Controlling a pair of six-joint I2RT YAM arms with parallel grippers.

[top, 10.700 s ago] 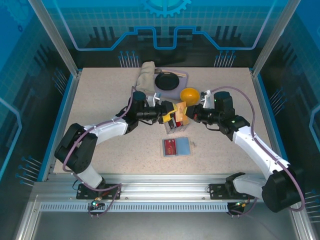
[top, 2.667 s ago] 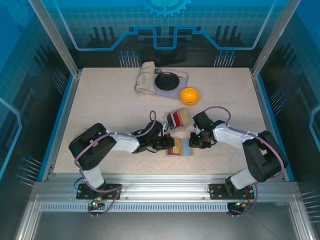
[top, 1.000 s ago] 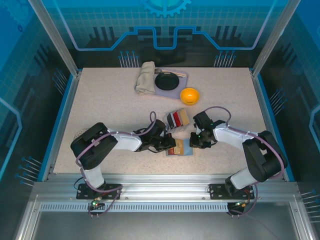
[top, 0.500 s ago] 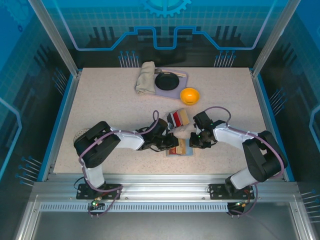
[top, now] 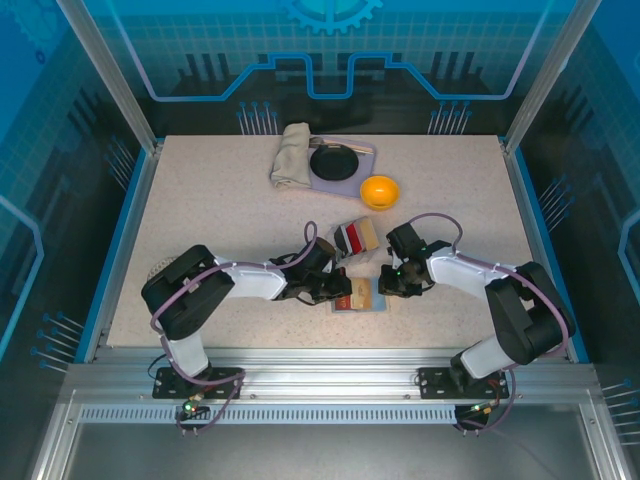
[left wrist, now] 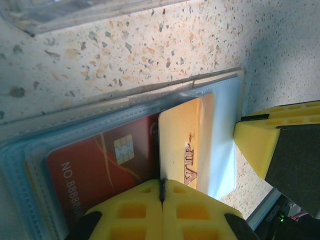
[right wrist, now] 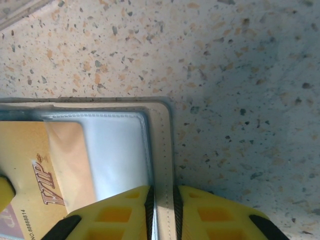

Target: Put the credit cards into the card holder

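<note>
1. Nearest us, both arms fold low over the speckled table [top: 200, 220], and their claws meet close in front of the bases.
2. The card holder [right wrist: 120, 150] lies open and flat on the table between the two claws, its grey-blue inside and clear pockets facing up.
3. The left claw [left wrist: 161, 189] has its yellow jaws pressed tight together. Its tips sit over the near end of a gold card [left wrist: 182, 135]. We cannot tell whether they pinch the card or only rest on it.
4. The gold card, marked VIP, lies across the middle of the holder. It partly overlaps a red card [left wrist: 90, 170] tucked into the pocket on the left arm's side. Its far end looks paler, as if under clear film.
5. The right claw [right wrist: 162, 200] is partly open at the holder's outer edge, with the stitched rim between its jaws.
6. Just beyond the holder stands a small box [top: 356, 237] with cards upright in it.
7. Farther back sits an orange bowl [top: 380, 190].
8. Farthest away, a black dish [top: 333, 160] rests on a lilac mat [top: 365, 152], with a folded cloth [top: 291, 155] at the mat's left side.
</note>
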